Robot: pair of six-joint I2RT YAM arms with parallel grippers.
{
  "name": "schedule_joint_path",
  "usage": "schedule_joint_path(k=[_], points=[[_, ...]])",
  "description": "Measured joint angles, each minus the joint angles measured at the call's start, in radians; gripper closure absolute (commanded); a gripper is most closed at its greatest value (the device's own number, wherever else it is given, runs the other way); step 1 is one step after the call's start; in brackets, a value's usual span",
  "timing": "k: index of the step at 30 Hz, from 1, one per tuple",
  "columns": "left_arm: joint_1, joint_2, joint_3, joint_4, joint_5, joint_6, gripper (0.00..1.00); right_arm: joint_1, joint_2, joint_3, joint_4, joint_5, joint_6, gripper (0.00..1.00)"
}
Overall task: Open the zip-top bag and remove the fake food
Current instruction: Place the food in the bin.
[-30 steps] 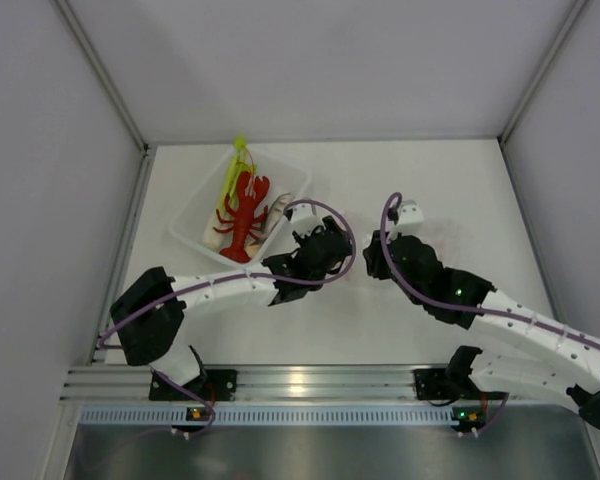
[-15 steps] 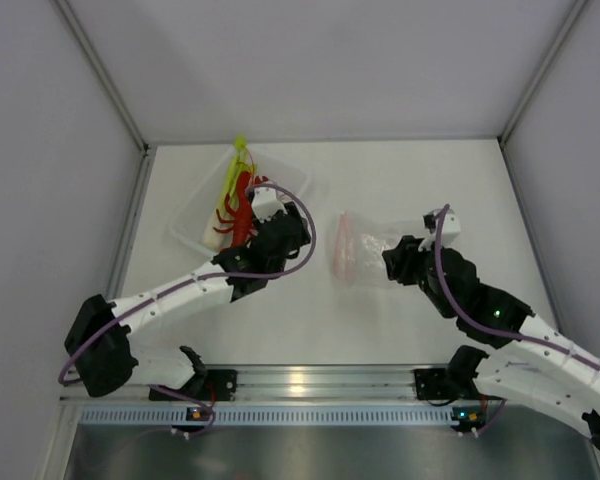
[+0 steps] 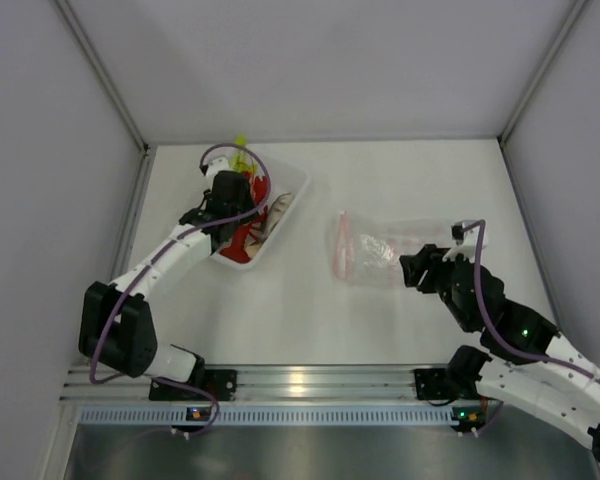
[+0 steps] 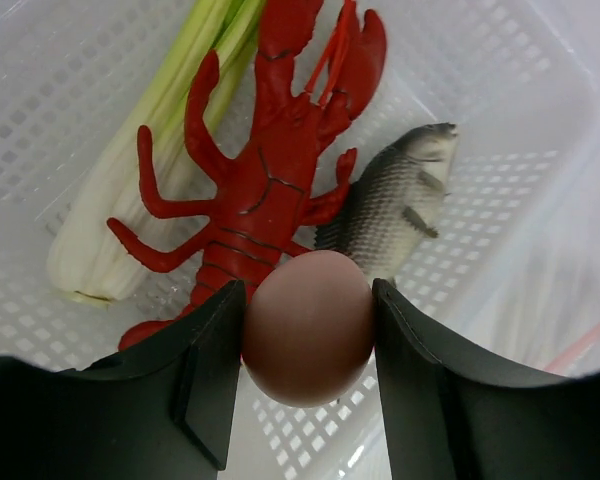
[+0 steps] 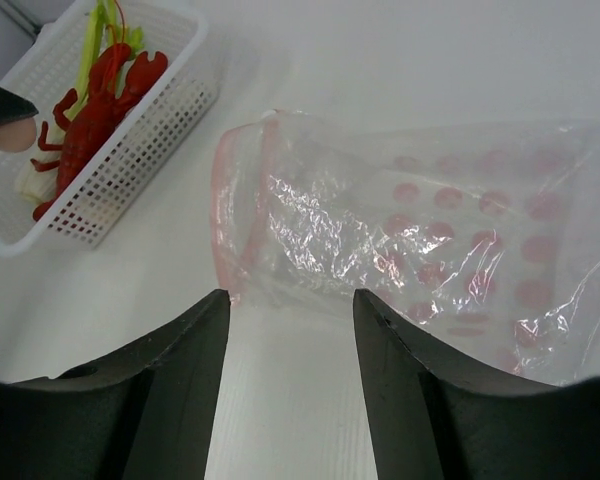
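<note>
Near the white bench's [image 3: 400,180] far-left corner sits a white perforated plastic basket [image 4: 540,100]; the clear floppy zip-top bag [image 5: 410,230] with a pink strip lies flat right of centre, the right gripper [image 5: 290,300] just beside it, jaws apart, empty; the basket holds a red plastic lobster [image 4: 270,170], green-and-white leek [image 4: 130,170] and grey fish [image 4: 390,205]; above them the left gripper [image 4: 308,300] clasps a small pinkish-beige round piece [image 4: 308,345].

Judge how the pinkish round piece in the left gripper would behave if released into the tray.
Smooth and egg-shaped, the round piece probably slips easily in the left gripper. Dropped, it would likely roll until the lobster, fish or tray wall stops it. It looks rigid, likely light plastic.
</note>
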Motion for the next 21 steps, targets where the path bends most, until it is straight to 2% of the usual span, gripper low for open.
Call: schedule_joint_path(k=[2,5,6,7,8,9,11,12,14,15,21], points=[[0.044,0.037,0.021,-0.021,0.042,0.011,0.84,0.0,-0.018,0.0,-0.017,0.002,0.003,0.44],[0.099,0.111,0.072,-0.047,0.1,0.025,0.66,0.0,-0.042,0.0,-0.04,0.006,0.008,0.41],[0.111,0.134,0.091,-0.056,0.116,0.031,0.6,0.0,-0.05,0.0,-0.048,0.006,0.011,0.32],[0.121,0.16,0.116,-0.069,0.13,0.037,0.5,0.0,-0.057,-0.001,-0.057,0.005,0.017,0.13],[0.127,0.182,0.137,-0.075,0.143,0.041,0.45,0.0,-0.061,-0.001,-0.065,0.006,0.025,0.08],[0.134,0.204,0.159,-0.081,0.155,0.045,0.35,0.0,-0.065,-0.001,-0.075,0.006,0.022,0.01],[0.144,0.246,0.206,-0.093,0.182,0.059,0.24,0.0,-0.072,-0.001,-0.093,0.006,0.023,0.01],[0.146,0.26,0.22,-0.096,0.191,0.063,0.15,0.0,-0.073,-0.001,-0.103,0.006,0.024,0.0],[0.151,0.281,0.246,-0.111,0.207,0.071,0.11,0.0,-0.074,-0.001,-0.121,0.01,0.026,0.01],[0.152,0.286,0.254,-0.117,0.211,0.071,0.02,0.0,-0.074,-0.001,-0.129,0.012,0.026,0.0],[0.158,0.285,0.265,-0.142,0.23,0.084,0.02,0.0,-0.083,0.0,-0.169,0.022,0.025,0.0]])
